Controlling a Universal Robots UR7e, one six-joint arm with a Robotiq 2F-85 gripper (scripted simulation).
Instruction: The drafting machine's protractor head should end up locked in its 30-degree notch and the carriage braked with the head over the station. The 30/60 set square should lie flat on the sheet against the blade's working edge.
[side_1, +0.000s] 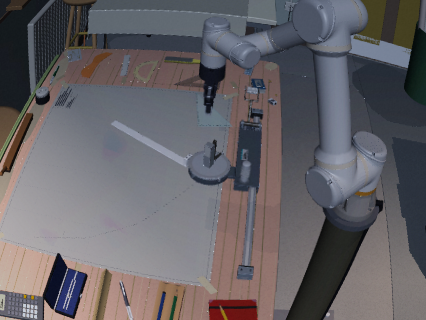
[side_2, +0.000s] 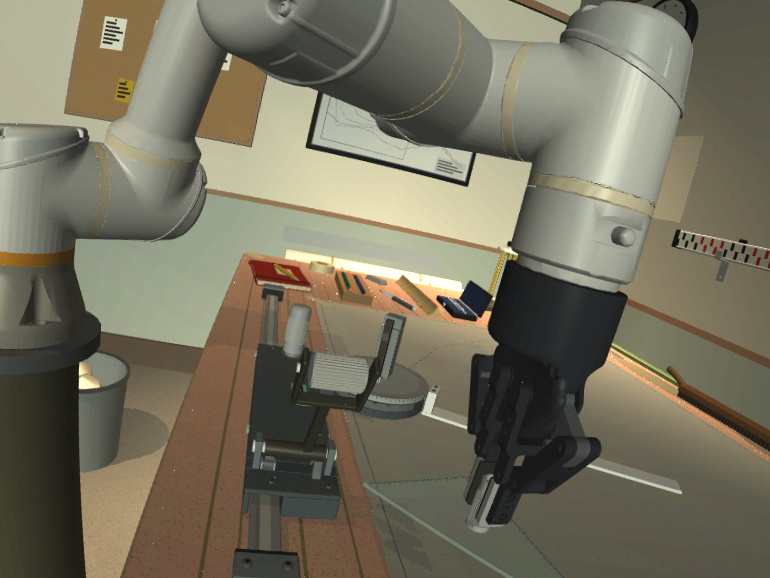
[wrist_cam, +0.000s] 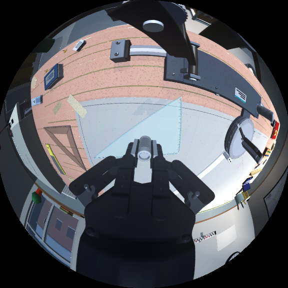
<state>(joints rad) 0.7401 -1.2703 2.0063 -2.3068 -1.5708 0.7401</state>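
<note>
The clear 30/60 set square (side_1: 214, 112) (wrist_cam: 150, 129) (side_2: 448, 529) is held just above the sheet's far right corner, apart from the blade, and my gripper (side_1: 208, 104) (side_2: 488, 513) (wrist_cam: 144, 153) stands over it, closed on the square's small upright knob (wrist_cam: 144, 150). The protractor head (side_1: 209, 165) (side_2: 389, 389) (wrist_cam: 237, 137) sits on the sheet's right edge beside the carriage (side_1: 248, 155) (side_2: 289, 423) on its rail. The white blade (side_1: 148, 142) (side_2: 622, 474) runs from the head up-left across the sheet.
An open blue instrument case (side_1: 64, 286) lies at the near edge with a calculator (side_1: 20, 305), pens and a red book (side_1: 232, 309). Templates and rulers line the far edge (side_1: 145, 70). The rail (side_1: 248, 220) runs along the right side of the board.
</note>
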